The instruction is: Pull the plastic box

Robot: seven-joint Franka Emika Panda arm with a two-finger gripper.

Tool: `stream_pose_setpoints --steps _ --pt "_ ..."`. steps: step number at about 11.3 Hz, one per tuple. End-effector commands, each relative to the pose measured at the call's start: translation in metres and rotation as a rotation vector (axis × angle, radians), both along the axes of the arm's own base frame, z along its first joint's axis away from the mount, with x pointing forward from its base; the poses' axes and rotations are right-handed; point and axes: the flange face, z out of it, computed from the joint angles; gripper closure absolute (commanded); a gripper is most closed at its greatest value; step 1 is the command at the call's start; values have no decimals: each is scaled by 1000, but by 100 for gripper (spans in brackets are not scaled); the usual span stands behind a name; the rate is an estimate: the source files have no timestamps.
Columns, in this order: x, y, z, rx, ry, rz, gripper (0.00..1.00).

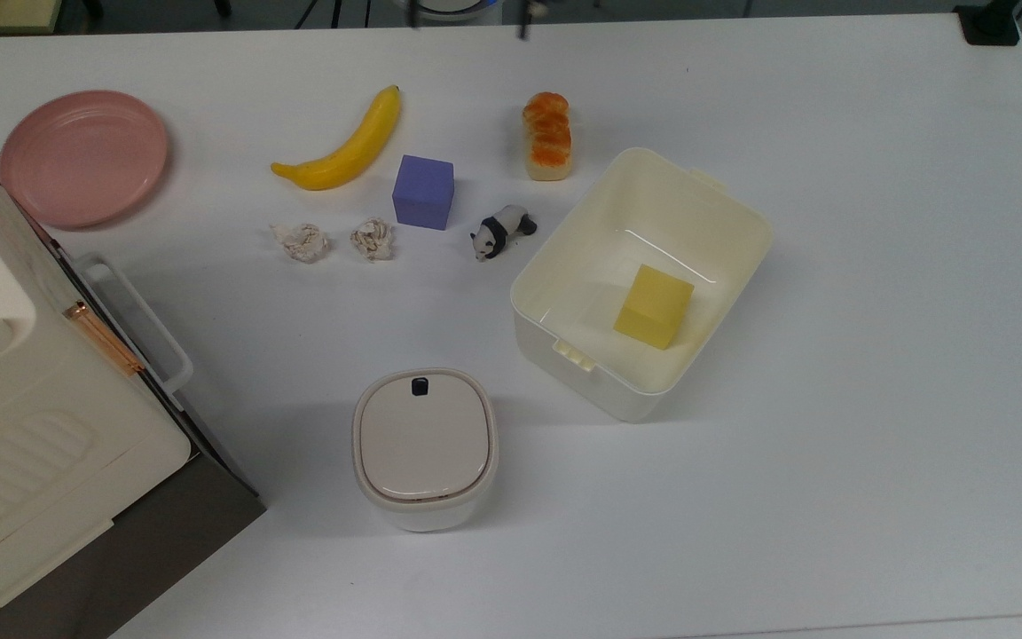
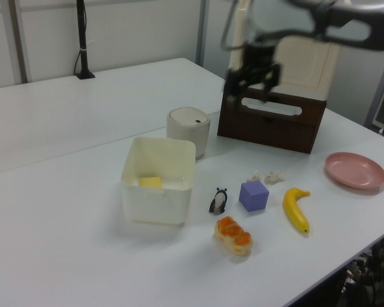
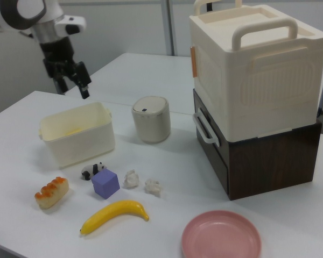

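One round-cornered bin [image 1: 425,446] with a beige lid and a black button, nearest the bottom edge of the top view, standing alone on the white tabletop [image 1: 875,399]. Just beyond it, toward the top view's right — one plastic box [image 1: 564,351], lidless, cream-white, set at an angle, with a single yellow block [image 1: 653,306] lying inside on its floor. One latch tab visible on the near wall, another on the far rim.

Off at the top view's left edge, one big cream case [image 1: 23,461] with a copper latch, stacked on a dark brown base.

Further back, two crumpled paper wads [image 1: 301,241] side by side, apart from each other. One panda figurine [image 1: 501,232] just beside the box's upper-left wall, not touching. One purple cube [image 1: 423,192] between wads and panda, a little beyond. Then one banana [image 1: 347,146], one bread loaf [image 1: 547,135] close to the box's far corner, and one pink plate [image 1: 83,156] well away at the top view's left.

High above it all — the claw [image 3: 70,80], seen in the right view up over the box and clear of it, fingers spread apart, gripping nothing. In the left view, claw [image 2: 254,75] blurred in front of the case.
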Motion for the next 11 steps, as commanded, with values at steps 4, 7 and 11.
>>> stream_pose_setpoints --steps 4,7,11 --pt "6 -38 -26 31 45 -33 0" --pt "24 -42 -23 46 21 -39 0" --pt "42 -48 -3 58 -8 -43 0"
